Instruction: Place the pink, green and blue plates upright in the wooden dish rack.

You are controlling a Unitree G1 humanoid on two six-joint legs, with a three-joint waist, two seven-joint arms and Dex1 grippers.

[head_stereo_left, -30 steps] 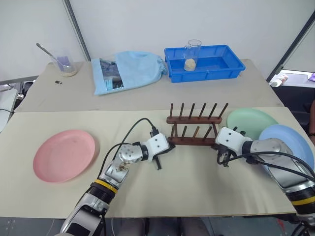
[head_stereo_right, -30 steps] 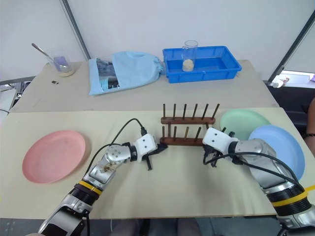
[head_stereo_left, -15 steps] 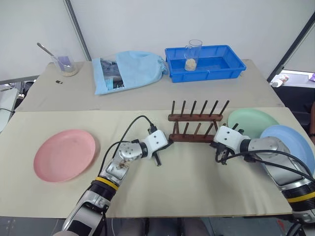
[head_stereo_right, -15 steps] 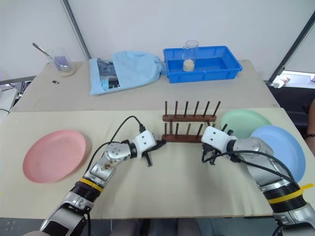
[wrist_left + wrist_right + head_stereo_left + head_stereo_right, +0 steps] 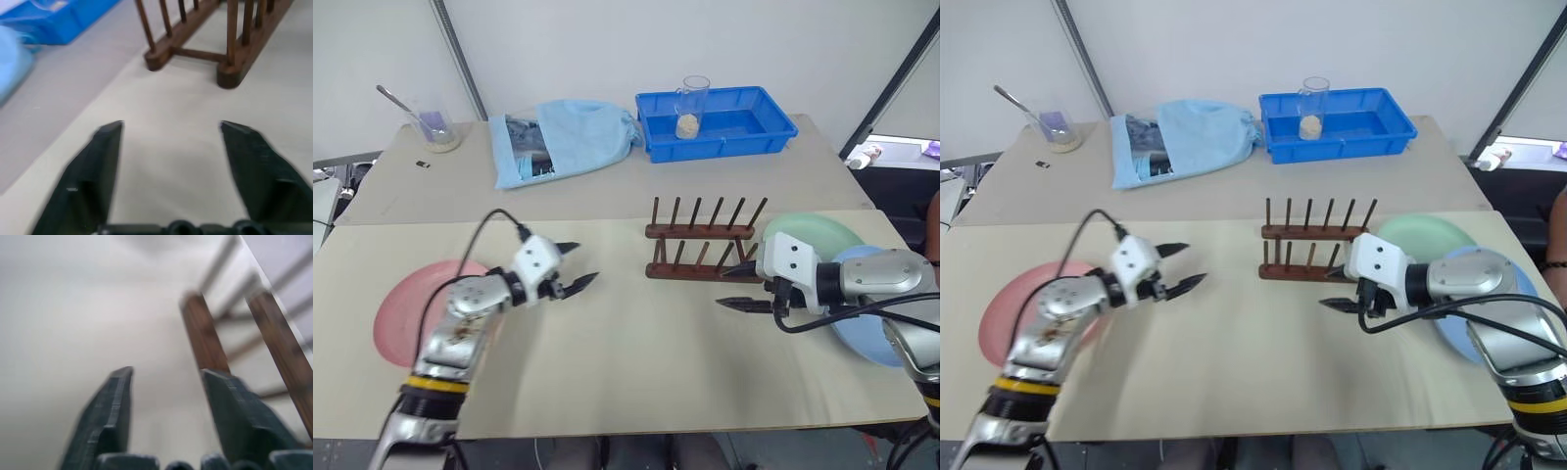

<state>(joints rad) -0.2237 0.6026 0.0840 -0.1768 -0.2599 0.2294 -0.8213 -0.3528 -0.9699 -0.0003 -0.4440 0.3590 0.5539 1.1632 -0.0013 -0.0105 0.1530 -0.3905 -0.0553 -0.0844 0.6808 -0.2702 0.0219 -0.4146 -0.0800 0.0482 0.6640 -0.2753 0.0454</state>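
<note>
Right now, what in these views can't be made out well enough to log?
- Pink plate: its near right part is covered by the left arm in both eye views.
- Blue plate: largely behind the right arm; rim outline incomplete.
- Green plate: near edge hidden by the right tool's white housing.
- Wooden dish rack: tops of pegs cut off in the left wrist view; blurred in the right wrist view.

Both grippers [image 5: 576, 265] [image 5: 732, 291] agape, empty.

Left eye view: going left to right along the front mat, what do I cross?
pink plate → left gripper → wooden dish rack → right gripper → blue plate
</note>
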